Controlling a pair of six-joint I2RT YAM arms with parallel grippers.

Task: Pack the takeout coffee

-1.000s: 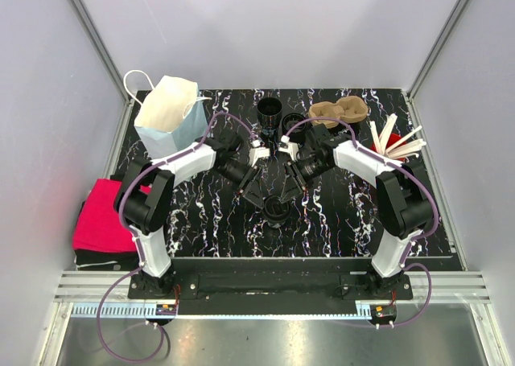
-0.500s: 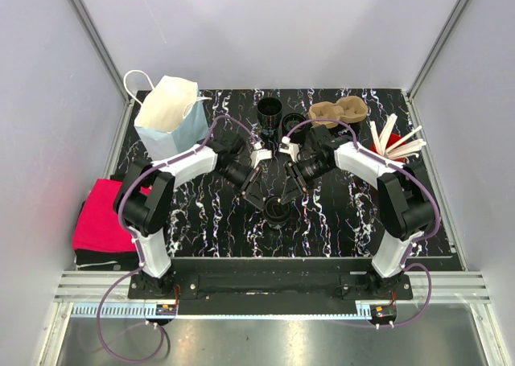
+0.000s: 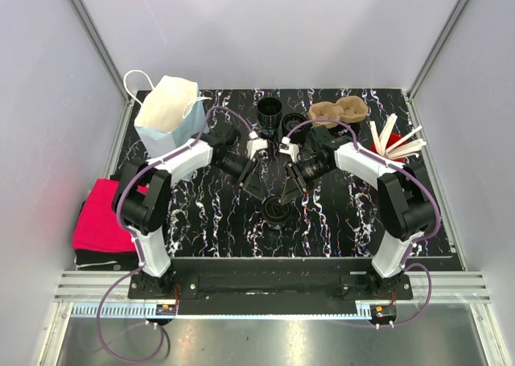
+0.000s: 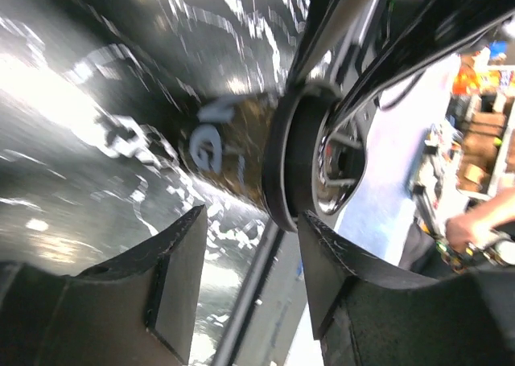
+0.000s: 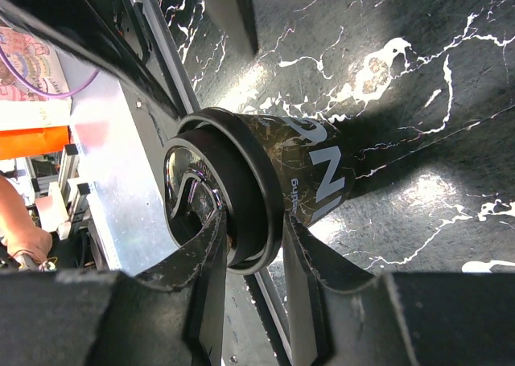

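the right gripper (image 5: 254,228) has its fingers (image 5: 203,273) drawn in on the black lid (image 5: 241,201) of the coffee cup (image 5: 315,173). one finger lies over the lid's sunken top and the other against its outer rim, so the rim is pinched between them. the left gripper (image 4: 251,221) has its fingers (image 4: 179,285) parted with a plain gap between them and holds nothing. the cup shows beyond that gap, apart from both fingers.

from above, the cup (image 3: 276,211) stands upright on the black marbled table (image 3: 342,221), near the middle and toward the front. the right gripper (image 3: 289,195) sits at the cup's upper right edge, and the left gripper (image 3: 251,179) hangs up and to the left of it, not touching it.

further back stand a second dark cup (image 3: 269,108) and a brown pulp carrier tray (image 3: 339,108). a pale blue paper bag (image 3: 167,110) stands open at the back left corner. a bundle of wooden stirrers (image 3: 396,138) lies at the right edge. a red cloth (image 3: 100,217) lies off the table's left side.
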